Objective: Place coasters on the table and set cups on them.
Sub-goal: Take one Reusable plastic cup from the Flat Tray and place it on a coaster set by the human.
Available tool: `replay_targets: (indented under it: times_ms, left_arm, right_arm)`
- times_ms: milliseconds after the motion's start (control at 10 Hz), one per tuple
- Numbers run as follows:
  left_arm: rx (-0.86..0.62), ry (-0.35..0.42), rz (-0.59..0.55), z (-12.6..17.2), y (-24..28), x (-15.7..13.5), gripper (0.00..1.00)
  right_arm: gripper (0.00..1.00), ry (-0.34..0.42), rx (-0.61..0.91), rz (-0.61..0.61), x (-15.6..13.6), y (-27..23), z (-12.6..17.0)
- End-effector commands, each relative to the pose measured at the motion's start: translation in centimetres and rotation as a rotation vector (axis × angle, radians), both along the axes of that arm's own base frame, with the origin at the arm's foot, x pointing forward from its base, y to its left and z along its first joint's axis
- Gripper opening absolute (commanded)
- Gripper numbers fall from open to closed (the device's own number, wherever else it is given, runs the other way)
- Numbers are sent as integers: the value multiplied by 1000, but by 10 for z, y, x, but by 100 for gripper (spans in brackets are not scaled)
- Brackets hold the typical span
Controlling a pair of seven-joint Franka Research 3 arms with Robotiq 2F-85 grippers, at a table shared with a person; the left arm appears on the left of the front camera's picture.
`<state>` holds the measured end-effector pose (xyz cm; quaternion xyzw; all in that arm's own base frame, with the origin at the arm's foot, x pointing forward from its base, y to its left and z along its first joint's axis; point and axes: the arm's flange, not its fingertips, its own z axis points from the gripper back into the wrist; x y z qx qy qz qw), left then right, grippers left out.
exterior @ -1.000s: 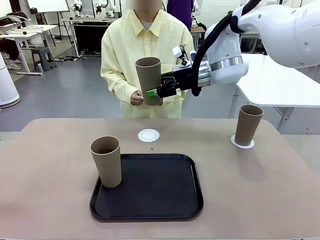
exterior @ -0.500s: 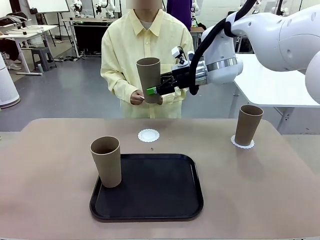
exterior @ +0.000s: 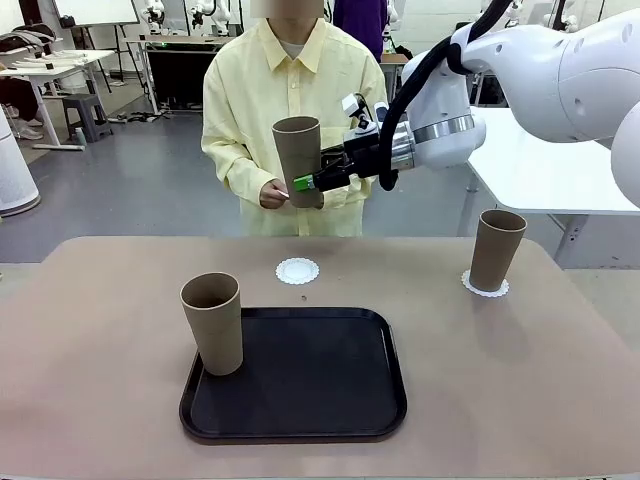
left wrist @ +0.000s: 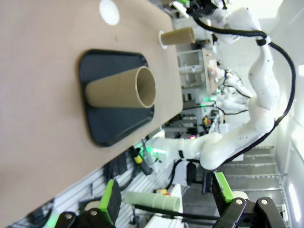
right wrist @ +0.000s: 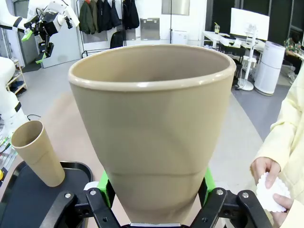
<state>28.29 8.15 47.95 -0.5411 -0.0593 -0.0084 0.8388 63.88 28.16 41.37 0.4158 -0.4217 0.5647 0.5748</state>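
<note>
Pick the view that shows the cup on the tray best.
The front view: the cup stands whole and upright at the black tray's left edge. The left wrist view shows it sideways, mouth toward the camera. The right wrist view shows it small at lower left, beside the held cup.

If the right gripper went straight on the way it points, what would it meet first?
Beyond the cup shut in the right gripper, the way looks free: open floor lies ahead. The person's hand, holding a coaster, sits just beside that line; depth is unclear, so it could brush it.
</note>
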Motion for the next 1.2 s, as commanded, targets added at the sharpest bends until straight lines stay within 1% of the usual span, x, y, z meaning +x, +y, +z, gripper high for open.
replay_targets:
  times_ms: [0, 100, 200, 500, 700, 1100]
  left_arm:
    - [-9, -9, -3, 1, 1, -1, 100]
    - [-9, -9, -3, 1, 1, -1, 100]
    - [-9, -9, -3, 1, 1, -1, 100]
    - [-9, -9, -3, 1, 1, -1, 100]
    - [-9, -9, -3, 1, 1, -1, 100]
    - [-9, -9, -3, 1, 1, -1, 100]
  right_arm:
    - [81, -5, 37, 130, 3, -3, -9]
    - [81, -8, 82, 182, 12, -8, -19]
    - [81, -11, 102, 210, 18, -12, -28]
    - [81, -2, 139, 235, 35, -15, -55]
    - [81, -11, 101, 249, 34, -6, -76]
    - [81, 36, 30, 316, 30, 7, -119]
